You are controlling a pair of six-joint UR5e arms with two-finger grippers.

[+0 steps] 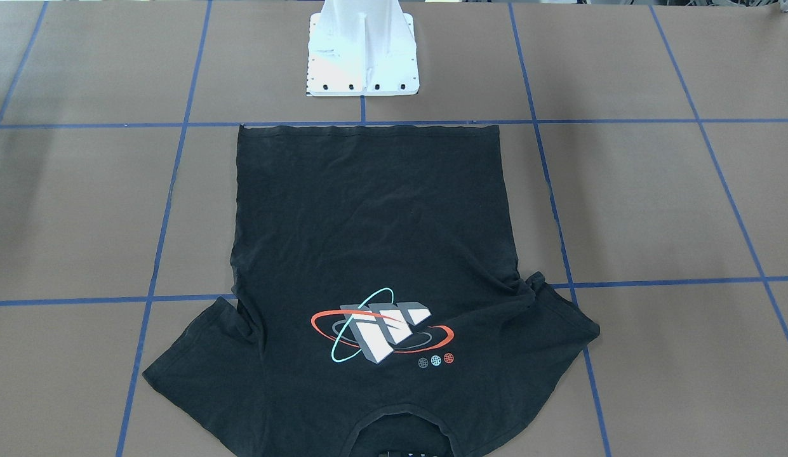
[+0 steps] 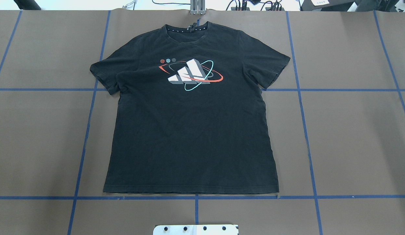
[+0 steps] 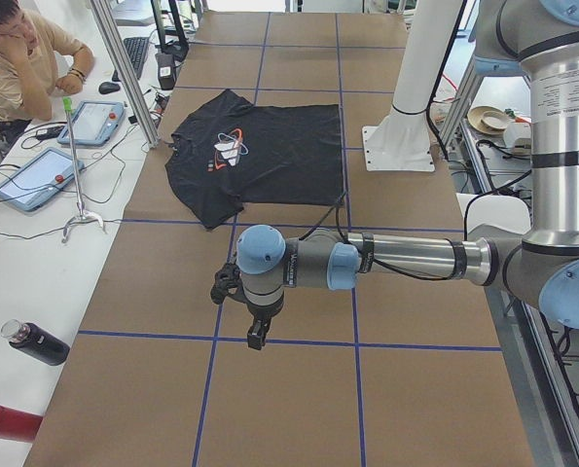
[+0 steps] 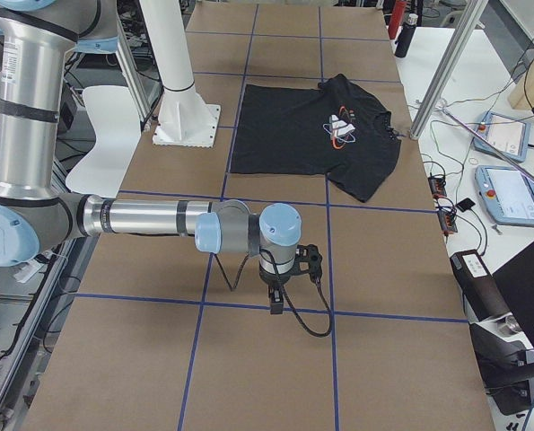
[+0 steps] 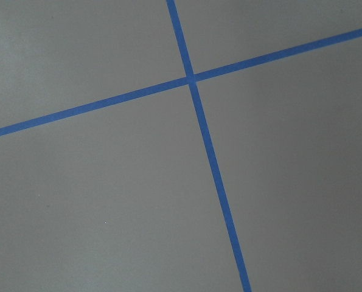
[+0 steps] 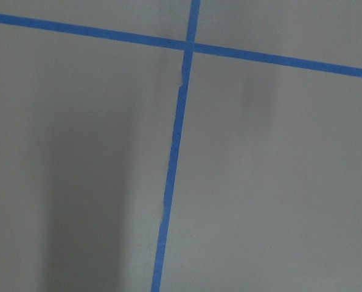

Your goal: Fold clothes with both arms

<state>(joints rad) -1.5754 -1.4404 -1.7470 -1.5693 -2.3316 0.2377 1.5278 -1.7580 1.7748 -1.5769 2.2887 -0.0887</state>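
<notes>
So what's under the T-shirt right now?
The T-shirt lies flat, print up, on the brown table paper. A blue tape line disappears under it. Whatever else lies beneath is covered; no bulge shows.

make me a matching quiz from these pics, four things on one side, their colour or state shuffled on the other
Things:
1. T-shirt
2. pedestal base
3. tape lines
4. left hand

Colour or state:
a. white
b. blue, laid in a grid
c. black, spread flat, print up
d. pointing down, well apart from the shirt

Pairs: 1-c, 2-a, 3-b, 4-d
</notes>
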